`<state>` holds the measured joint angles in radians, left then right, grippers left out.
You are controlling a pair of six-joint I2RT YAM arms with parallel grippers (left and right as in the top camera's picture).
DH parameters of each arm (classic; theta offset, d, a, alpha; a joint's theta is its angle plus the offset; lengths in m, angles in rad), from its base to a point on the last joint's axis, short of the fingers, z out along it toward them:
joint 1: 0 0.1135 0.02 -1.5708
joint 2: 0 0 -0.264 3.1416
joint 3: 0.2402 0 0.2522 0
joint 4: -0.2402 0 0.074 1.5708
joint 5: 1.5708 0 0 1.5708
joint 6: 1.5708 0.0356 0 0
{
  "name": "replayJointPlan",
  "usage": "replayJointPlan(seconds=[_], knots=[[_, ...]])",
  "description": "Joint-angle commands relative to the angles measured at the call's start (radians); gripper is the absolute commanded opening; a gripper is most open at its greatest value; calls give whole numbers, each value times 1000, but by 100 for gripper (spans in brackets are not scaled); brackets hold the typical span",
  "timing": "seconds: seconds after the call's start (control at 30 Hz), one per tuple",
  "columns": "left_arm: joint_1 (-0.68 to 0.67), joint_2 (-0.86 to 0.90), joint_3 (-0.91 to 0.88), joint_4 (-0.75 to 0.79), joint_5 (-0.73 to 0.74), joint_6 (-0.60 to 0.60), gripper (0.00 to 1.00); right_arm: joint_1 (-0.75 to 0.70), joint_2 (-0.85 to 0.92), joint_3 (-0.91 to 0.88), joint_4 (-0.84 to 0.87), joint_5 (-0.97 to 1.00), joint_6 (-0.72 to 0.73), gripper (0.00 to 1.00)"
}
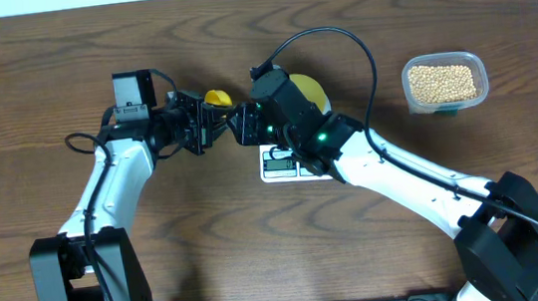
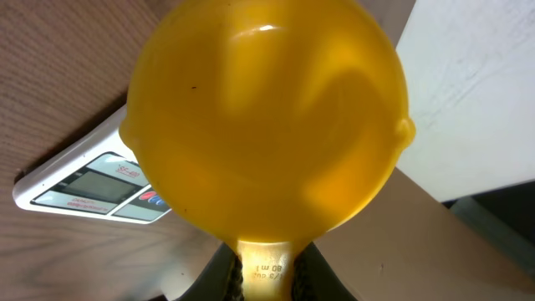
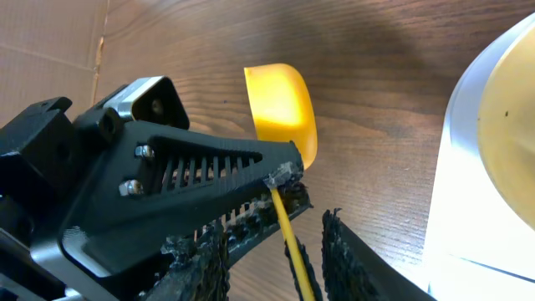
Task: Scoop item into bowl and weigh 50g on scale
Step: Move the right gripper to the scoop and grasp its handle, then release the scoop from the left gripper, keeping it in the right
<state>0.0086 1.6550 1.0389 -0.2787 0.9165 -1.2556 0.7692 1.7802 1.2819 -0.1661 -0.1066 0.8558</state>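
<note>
A bright yellow scoop fills most of the frame, its round cup facing the camera. Its handle (embossed lettering, hard to read) is clamped between the dark fingers at the bottom edge. Behind it at lower left, the white scale rests on the wooden table, its grey display visible.

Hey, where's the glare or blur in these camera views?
Left wrist view: the scoop fills the frame, soft-focused, with a glare streak near its top. Right wrist view: the scale is blown out white at the right edge. Overhead view: even light, sharp.
</note>
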Motion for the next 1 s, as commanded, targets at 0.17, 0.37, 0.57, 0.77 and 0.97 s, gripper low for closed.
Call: replayJointPlan(seconds=[0.17,0.37,0.57,0.77,0.97], knots=[[3,-4,5,3,57,1,23,11,6,6,2,27,3,22],[3,-4,5,3,90,1,23,11,6,6,2,56,-8,1],[3,-4,5,3,89,1,23,11,6,6,15,105,-73,1],[3,-4,5,3,89,1,23,11,6,6,31,105,-102,1],[3,-4,5,4,85,1,23,11,6,6,49,93,-218,1]])
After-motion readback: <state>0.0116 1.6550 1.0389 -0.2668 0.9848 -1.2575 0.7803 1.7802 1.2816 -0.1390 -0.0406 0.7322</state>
